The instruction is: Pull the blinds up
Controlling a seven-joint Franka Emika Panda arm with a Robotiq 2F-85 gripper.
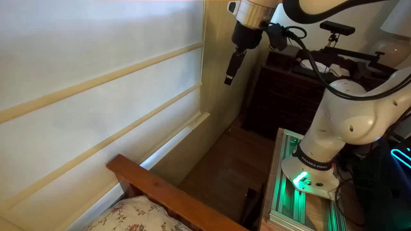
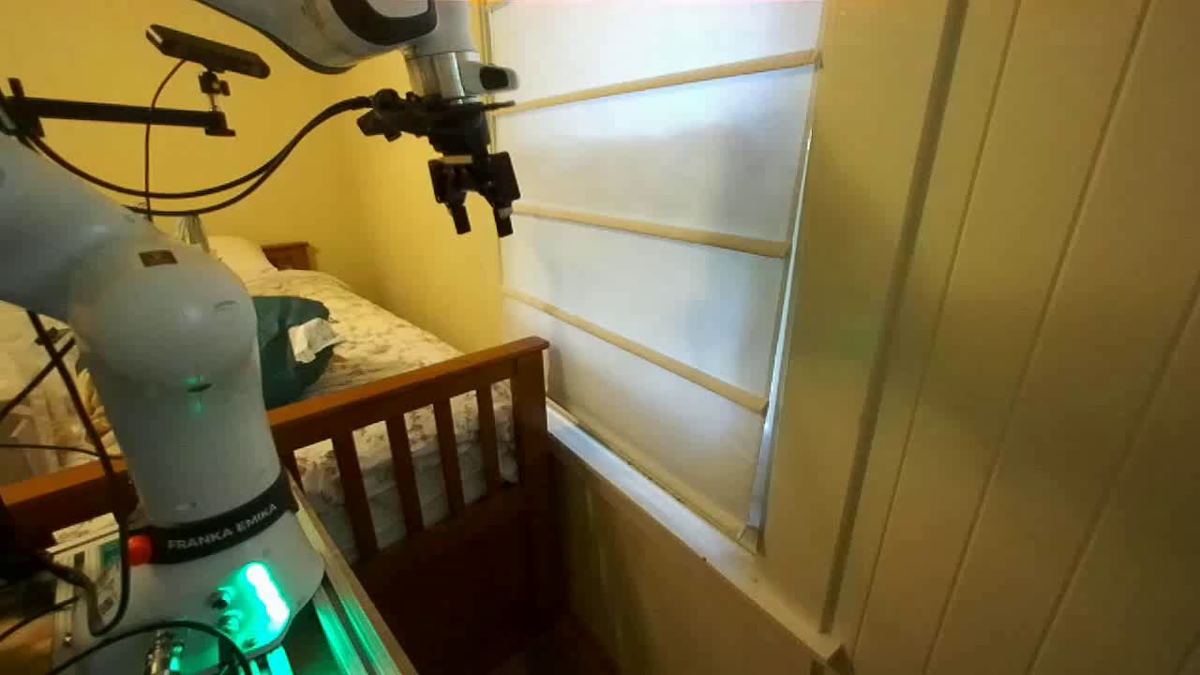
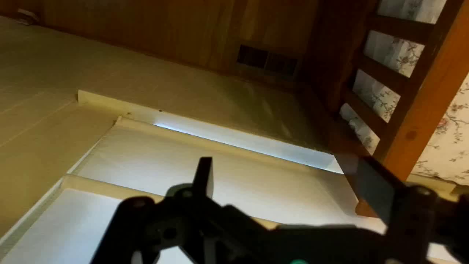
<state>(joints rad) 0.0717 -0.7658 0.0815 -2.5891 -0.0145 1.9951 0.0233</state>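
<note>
The blinds [image 1: 106, 109] are a large cream shade with raised horizontal bands. They hang down over the window in both exterior views [image 2: 656, 291], with the lower edge close to the sill. The wrist view shows their lower part [image 3: 234, 187], including the bottom hem and a band. My gripper [image 1: 228, 80] points downward in front of the blinds, apart from them. In an exterior view its two fingers [image 2: 484, 228] are spread with nothing between them. In the wrist view the fingers [image 3: 287, 172] also stand wide apart and empty.
A white window sill [image 2: 647, 487] runs below the blinds. A wooden bed footboard [image 1: 173, 189] stands close to the window and shows at the right of the wrist view [image 3: 432, 95]. A dark dresser [image 1: 282, 93] stands by the wall. Panelled wall [image 2: 1012, 375] flanks the window.
</note>
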